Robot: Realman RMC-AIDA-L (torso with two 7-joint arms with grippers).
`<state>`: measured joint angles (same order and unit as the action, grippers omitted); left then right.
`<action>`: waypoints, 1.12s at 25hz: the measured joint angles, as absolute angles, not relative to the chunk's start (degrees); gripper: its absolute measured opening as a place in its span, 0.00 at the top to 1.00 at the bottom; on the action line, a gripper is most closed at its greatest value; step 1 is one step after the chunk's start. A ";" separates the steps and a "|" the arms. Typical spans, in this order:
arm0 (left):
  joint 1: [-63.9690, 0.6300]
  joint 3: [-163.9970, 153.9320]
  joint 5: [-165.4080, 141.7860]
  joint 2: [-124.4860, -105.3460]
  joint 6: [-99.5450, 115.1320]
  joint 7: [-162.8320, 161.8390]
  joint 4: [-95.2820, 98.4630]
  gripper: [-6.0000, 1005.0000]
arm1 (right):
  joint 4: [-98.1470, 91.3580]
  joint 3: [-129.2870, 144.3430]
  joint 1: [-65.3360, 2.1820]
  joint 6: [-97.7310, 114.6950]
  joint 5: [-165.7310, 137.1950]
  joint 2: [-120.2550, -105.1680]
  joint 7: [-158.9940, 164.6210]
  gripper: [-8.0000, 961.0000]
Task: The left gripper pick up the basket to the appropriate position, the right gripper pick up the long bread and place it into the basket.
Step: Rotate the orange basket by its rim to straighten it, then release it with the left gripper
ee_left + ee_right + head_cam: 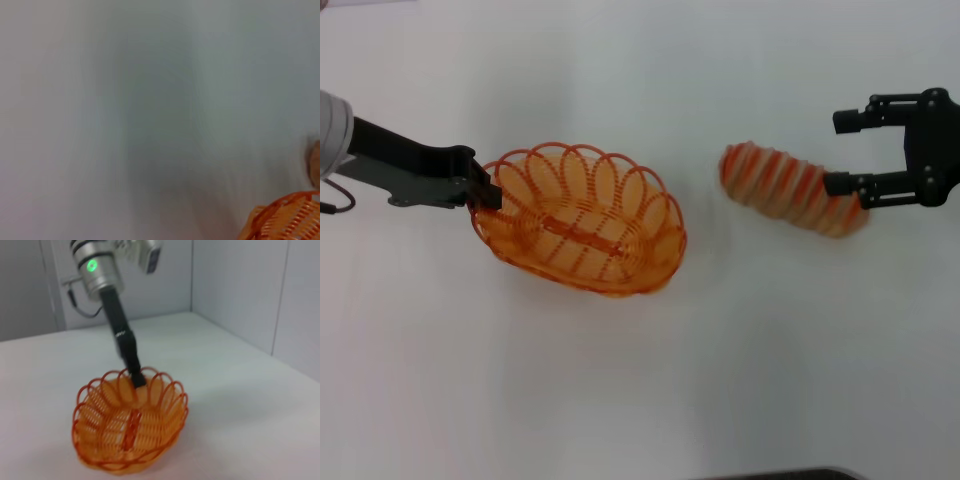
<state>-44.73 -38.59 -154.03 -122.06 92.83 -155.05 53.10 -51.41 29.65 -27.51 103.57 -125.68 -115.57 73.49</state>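
Left to right, for your check:

1. Left gripper (485, 195): fingers closed on the left end of the basket's rim.
2. Basket (582, 220): empty, left of centre on the white table (640, 380); you cannot tell whether it rests there or is slightly lifted.
3. Long bread (790, 188): well right of the basket, blurred, lying partly under the right gripper.
4. Right gripper (850, 152): fingers wide apart, one above the bread's right end.

Step in hand, as judged: moving the basket into place. Next, you need the left gripper to let go of the basket once it is in place, then the right one to lift the bread and carry it left over the basket.

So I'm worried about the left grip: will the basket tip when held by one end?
Probably a little. The left gripper pinches only the basket rim at one end, so the far end may sag. Its open wire build looks light and stiff, limiting droop.
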 joint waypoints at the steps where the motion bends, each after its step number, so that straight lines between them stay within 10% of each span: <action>1: -43.87 -38.19 -153.18 -122.29 92.68 -155.22 53.15 0.90 | -51.41 29.32 -27.39 103.58 -125.06 -115.57 73.49 0.19; 28: -34.12 -43.49 -139.82 -124.48 79.65 -154.42 52.53 0.90 | -51.34 26.28 -26.91 101.84 -122.87 -116.26 73.38 0.19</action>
<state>-34.12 -43.49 -139.82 -124.48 79.65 -154.42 52.53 -51.34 26.28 -26.91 101.84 -122.87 -116.26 73.38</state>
